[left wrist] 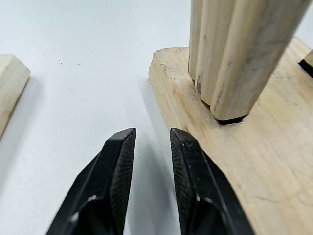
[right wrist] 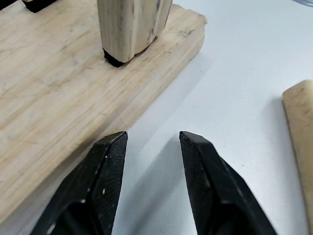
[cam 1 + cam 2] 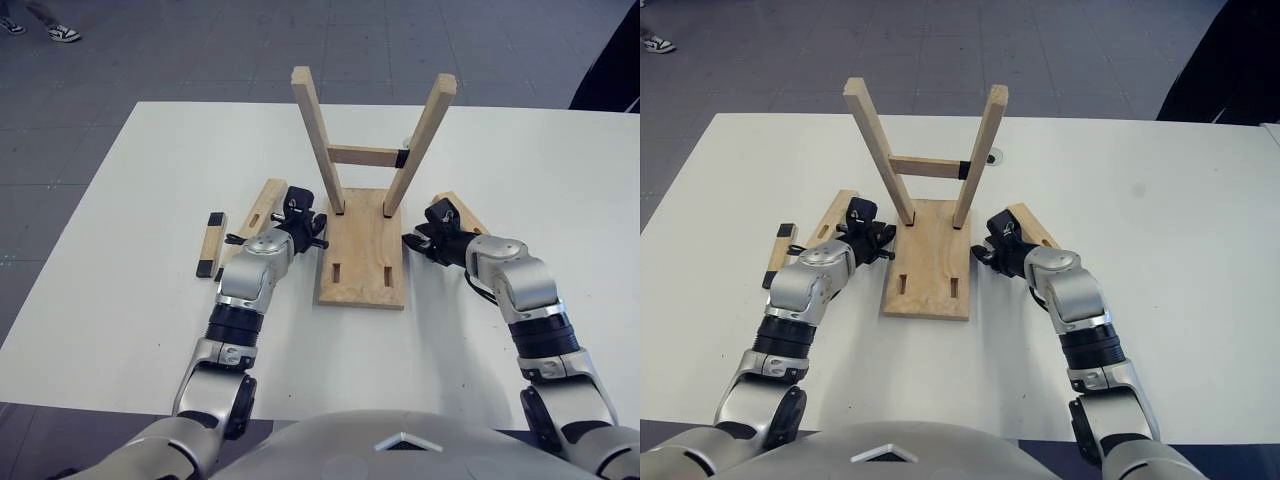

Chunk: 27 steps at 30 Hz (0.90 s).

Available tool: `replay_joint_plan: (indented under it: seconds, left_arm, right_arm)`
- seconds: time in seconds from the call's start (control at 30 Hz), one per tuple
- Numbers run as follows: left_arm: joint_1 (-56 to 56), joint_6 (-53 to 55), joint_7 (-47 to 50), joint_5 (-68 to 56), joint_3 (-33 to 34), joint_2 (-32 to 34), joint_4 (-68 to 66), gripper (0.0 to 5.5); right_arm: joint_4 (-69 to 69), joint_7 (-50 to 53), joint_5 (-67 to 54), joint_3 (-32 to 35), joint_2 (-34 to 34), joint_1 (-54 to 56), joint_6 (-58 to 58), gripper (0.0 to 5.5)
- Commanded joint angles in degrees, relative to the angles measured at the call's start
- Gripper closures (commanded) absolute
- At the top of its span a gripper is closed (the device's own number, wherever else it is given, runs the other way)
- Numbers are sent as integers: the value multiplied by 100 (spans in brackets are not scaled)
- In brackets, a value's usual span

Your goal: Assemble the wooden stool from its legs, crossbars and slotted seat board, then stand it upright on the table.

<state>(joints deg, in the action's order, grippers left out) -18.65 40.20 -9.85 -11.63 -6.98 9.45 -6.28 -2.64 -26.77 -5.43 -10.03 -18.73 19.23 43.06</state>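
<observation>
**Two legs in the seat board, both hands empty beside it**

The slotted seat board (image 3: 362, 262) lies flat on the white worktop (image 3: 120, 200). Two legs stand in the slots at the board's far end, the left-side leg (image 3: 318, 140) and the right-side leg (image 3: 420, 145). They lean away from each other toward their tops, and a crossbar (image 3: 362, 156) joins them partway up. Two open slots (image 3: 338, 271) show at the board's near end.

The left hand (image 1: 152, 139) sits low at the board's left edge, close to the foot of the left-side leg. Its fingers (image 1: 120, 166) are a little apart and grip nothing. The right hand (image 2: 152, 138) sits low at the board's right edge, near the foot of the right-side leg. Its fingers (image 2: 110, 166) are spread wider, with only bare worktop between them.

A loose leg (image 3: 258, 215) lies flat just left of the board, beside the left hand. Farther left of the board lies a short bar (image 3: 211, 243) with black ends. Right of the board a second loose leg (image 3: 462, 213) lies flat, partly covered by the right hand.
</observation>
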Motion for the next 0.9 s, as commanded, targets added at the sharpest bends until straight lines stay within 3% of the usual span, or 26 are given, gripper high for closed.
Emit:
replay_joint_plan:
  seconds: [0.03,0.17,0.23,0.33,0.43,0.63,0.9]
  left_arm:
    - [384,94,338,185,619,352,1056,419]
    - [33,-928,673,292,1226,292,1106,442]
    - [-382,-1602,709,373,1228,165,523,464]
    - [-928,-2278,696,472,1142,-60,-395,521]
    - [-1098,-2493,663,498,1042,-256,-755,540]
    - [-583,-2202,676,428,1120,-229,7,540]
    - [168,-1785,847,417,2019,414,546,540]
  right_arm:
    - [178,849,114,734,146,412,13,353]
    - [486,1759,54,1285,701,580,34,409]
    - [372,2206,55,1437,1066,701,-220,410]
    - [111,2599,129,1437,1410,920,-585,475]
    - [21,2810,207,1344,1596,1005,-699,534]
    - [485,3037,204,1514,1638,727,-321,539]
    - [916,3351,474,2125,1034,247,26,539]
